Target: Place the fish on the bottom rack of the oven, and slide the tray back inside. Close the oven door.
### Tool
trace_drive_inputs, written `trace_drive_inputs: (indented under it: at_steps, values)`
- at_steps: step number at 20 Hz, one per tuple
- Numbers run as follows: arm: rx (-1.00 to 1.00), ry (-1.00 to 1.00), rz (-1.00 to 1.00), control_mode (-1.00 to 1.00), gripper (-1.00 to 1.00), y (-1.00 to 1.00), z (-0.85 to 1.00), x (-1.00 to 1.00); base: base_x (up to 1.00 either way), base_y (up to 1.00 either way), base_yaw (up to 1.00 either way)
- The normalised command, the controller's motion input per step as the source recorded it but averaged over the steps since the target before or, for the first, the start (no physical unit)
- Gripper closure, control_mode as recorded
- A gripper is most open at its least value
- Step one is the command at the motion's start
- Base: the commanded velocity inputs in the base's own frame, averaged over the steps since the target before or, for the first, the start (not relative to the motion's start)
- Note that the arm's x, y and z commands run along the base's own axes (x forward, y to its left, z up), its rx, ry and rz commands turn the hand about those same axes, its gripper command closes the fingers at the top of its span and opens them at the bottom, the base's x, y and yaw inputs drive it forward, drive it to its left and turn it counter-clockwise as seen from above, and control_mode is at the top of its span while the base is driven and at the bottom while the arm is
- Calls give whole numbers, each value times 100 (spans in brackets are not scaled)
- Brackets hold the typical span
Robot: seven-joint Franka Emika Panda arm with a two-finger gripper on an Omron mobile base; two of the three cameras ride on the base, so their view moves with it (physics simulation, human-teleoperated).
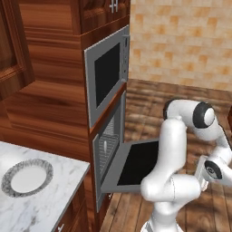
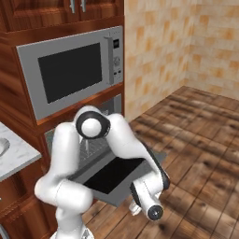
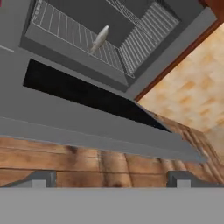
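On the left of the left base view, a round white plate (image 1: 27, 177) with a grey patterned rim sits bare on the marble table (image 1: 50, 204). To its right, set in red-brown wood, the taller grey-framed unit (image 1: 106, 72) with a black window stands above the oven (image 1: 108, 149). The oven door (image 1: 133, 165) hangs fully down, flat and level, its dark glass facing up. Inside the cavity the bottom rack (image 3: 74, 33) lies pushed in, and the fish (image 3: 99, 38) (a small pale, slender shape) rests on its bars, toward the middle. In the left base view the fish (image 1: 105, 146) shows as a light sliver behind the opening. The side walls carry ribbed wire guides (image 3: 144, 37).

The white arm stands in front of the door, its hand low and to the right over the wooden floor (image 1: 136, 213). In the hand view the pincer (image 3: 111, 179) has its two tips spread wide apart with nothing between them, hovering just short of the door's front edge and looking into the cavity.
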Motion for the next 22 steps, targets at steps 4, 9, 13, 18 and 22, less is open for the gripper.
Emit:
trace_drive_inputs:
  at_steps: [4,9,13,18,22]
  values:
    - [15,-2,36,-100,-100,-58,-6,-14,0,0,0]
    - [17,1,40,-100,-100,-32,-4,2,0,0,0]
    - [21,8,35,-100,-100,3,-24,30,0,0,0]
    - [19,2,19,-100,-100,20,-33,47,0,0,0]
    - [19,2,13,-100,-100,26,-61,51,0,0,0]
